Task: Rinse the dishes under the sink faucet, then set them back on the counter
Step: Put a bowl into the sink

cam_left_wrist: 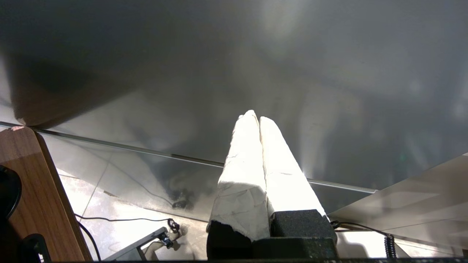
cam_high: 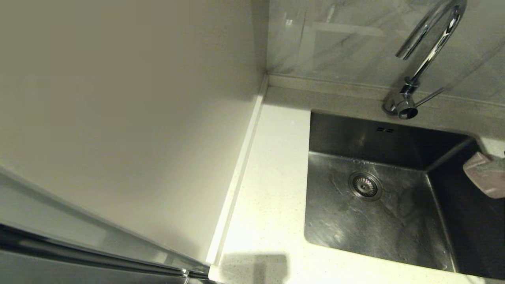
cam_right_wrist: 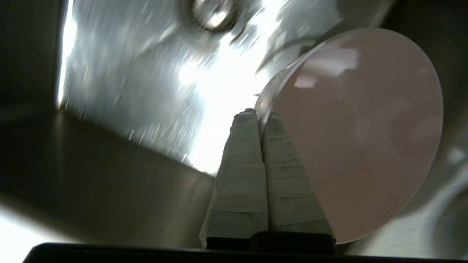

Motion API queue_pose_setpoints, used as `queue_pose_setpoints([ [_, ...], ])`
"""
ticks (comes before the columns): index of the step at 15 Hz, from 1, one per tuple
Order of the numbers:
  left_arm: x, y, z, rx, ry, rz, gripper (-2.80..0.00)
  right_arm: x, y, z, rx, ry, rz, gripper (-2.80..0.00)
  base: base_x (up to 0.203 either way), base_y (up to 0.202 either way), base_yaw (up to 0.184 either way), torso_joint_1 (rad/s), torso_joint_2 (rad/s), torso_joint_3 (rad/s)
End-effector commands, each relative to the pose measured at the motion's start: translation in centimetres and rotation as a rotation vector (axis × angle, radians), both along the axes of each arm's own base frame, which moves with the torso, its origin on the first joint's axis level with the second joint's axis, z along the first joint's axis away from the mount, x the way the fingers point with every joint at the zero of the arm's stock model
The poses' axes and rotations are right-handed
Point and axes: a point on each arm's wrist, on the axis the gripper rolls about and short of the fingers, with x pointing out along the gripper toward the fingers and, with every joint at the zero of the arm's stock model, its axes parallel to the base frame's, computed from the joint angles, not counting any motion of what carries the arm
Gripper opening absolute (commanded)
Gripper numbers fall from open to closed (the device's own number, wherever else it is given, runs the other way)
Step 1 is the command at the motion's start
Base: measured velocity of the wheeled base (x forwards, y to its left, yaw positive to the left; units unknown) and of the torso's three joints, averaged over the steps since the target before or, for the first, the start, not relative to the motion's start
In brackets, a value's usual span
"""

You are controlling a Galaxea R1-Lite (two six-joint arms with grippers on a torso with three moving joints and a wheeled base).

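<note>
My right gripper [cam_right_wrist: 260,116] is shut on the rim of the pale pink bowl [cam_right_wrist: 362,131], held tilted over the right side of the steel sink [cam_high: 394,221]. In the head view only part of that pink bowl [cam_high: 484,175] and the taped fingers [cam_high: 498,165] show at the right edge. The drain [cam_high: 365,185] lies in the basin's middle, the overflow slots [cam_high: 384,129] on its back wall. The chrome faucet [cam_high: 426,51] curves above the back rim, its side lever [cam_high: 431,96] pointing right. No water stream shows. The yellow and grey bowls are out of view. My left gripper [cam_left_wrist: 256,117] is shut on nothing, parked low beside the cabinet.
The white speckled counter [cam_high: 272,185] runs left of the sink, with a raised rim along a plain white upright panel [cam_high: 130,110]. A marbled backsplash [cam_high: 347,35] rises behind the faucet. Below the left wrist are floor, cables [cam_left_wrist: 120,219] and a wooden board [cam_left_wrist: 40,193].
</note>
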Motion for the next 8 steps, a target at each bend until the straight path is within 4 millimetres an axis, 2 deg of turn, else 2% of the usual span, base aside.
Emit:
queue_pose_setpoints([
  [1, 0.0, 0.0, -0.1, 0.000, 0.003, 0.000, -2.80, -2.8, 2.8, -2.2, 0.005, 0.068, 0.090, -2.80, 0.000, 0.000, 0.000, 0.000, 0.00, 0.000],
  [3, 0.0, 0.0, -0.1, 0.000, 0.003, 0.000, -2.80, -3.1, 4.3, -5.0, -0.022, 0.116, 0.143, -2.80, 0.000, 0.000, 0.000, 0.000, 0.00, 0.000],
  [5, 0.0, 0.0, -0.1, 0.000, 0.003, 0.000, -2.80, -1.6, 6.2, -7.1, -0.085, 0.094, 0.223, -2.80, 0.000, 0.000, 0.000, 0.000, 0.00, 0.000],
  [8, 0.0, 0.0, -0.1, 0.000, 0.003, 0.000, -2.80, 1.1, 8.9, -8.9, -0.158, 0.059, 0.319, -2.80, 0.000, 0.000, 0.000, 0.000, 0.00, 0.000],
])
